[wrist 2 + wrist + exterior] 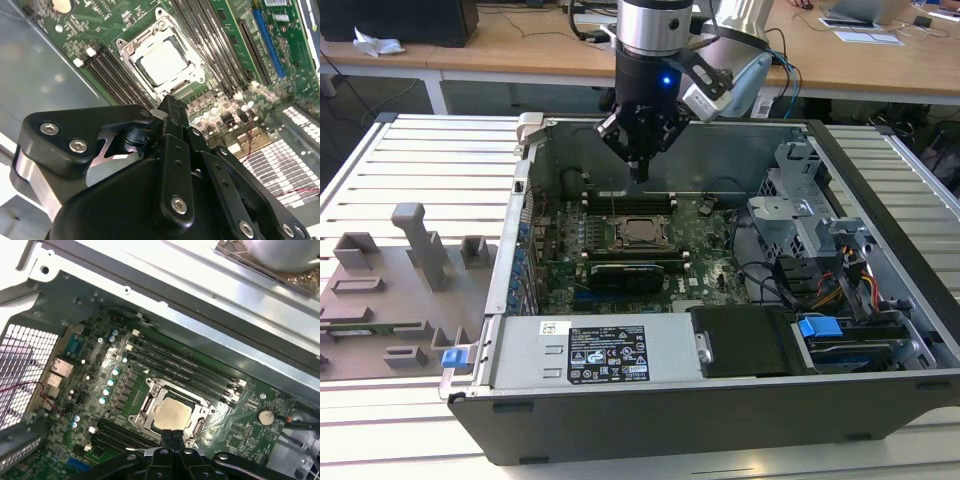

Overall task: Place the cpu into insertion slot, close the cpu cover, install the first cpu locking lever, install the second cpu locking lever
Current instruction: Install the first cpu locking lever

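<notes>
The cpu (161, 62) lies flat in the insertion slot on the green motherboard, its pale metal top facing up; it is also seen as the cpu (172, 413) and, small, as the cpu (642, 231). The cpu cover (129, 49) lies down around it as a silvery frame, and the chip shows through its window. The slot itself is mostly hidden under both. My gripper (638, 172) hangs above the board just behind the socket. Its black fingers are pressed together with nothing between them, and the tip of the gripper (170, 104) points toward the socket's edge.
Long black memory slots (185, 365) flank the socket on both sides. A black card (638, 272) lies in front of the socket, with the power supply (600, 352) nearer. A drive cage (800, 215) with cables stands at the exterior view's right. The case wall (165, 295) runs close behind.
</notes>
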